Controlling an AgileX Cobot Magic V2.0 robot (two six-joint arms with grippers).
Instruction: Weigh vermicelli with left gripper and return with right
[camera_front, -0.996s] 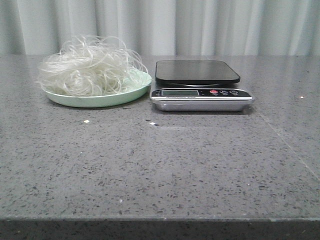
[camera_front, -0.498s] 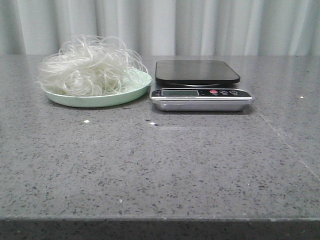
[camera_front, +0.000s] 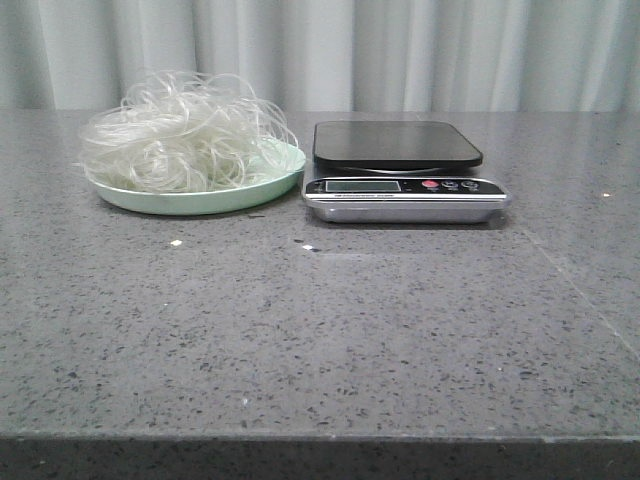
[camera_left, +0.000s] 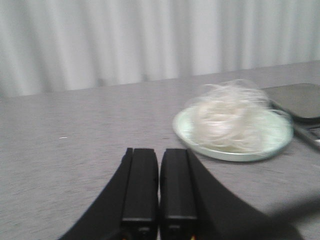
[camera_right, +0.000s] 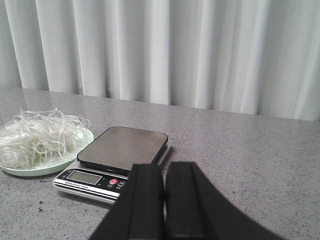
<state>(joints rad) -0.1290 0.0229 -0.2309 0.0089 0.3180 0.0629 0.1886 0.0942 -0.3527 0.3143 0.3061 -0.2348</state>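
- Vermicelli (camera_front: 180, 135): a fluffy white mound of looping strands, heaped on a pale green plate (camera_front: 255, 192) at the far left of the table (camera_front: 330, 330), untouched by either arm.
- Plate just beside a kitchen scale (camera_front: 405, 172), to the scale's left; whether the two rims touch cannot be told.
- Scale: dark flat weighing pad (camera_front: 396, 143) with nothing on it, silver front strip with a small display (camera_front: 362, 185) and a red button (camera_front: 430, 184).
- Grey speckled table, white pleated curtain (camera_front: 400, 50) behind.
- Left gripper (camera_left: 159, 185): black fingers pressed together, only a hairline seam between them, holding nothing; low over bare table, well apart from the vermicelli (camera_left: 232, 122), which lies ahead and off to one side. View slightly blurred.
- Right gripper (camera_right: 164, 200): fingers likewise closed flat against each other, empty; the scale (camera_right: 117, 160) near ahead of the fingertips, the vermicelli (camera_right: 37, 140) on its plate (camera_right: 30, 170) further off beside it.
- Neither arm visible in the front view.
- A few tiny pale specks (camera_front: 175, 243) on the table in front of the plate.
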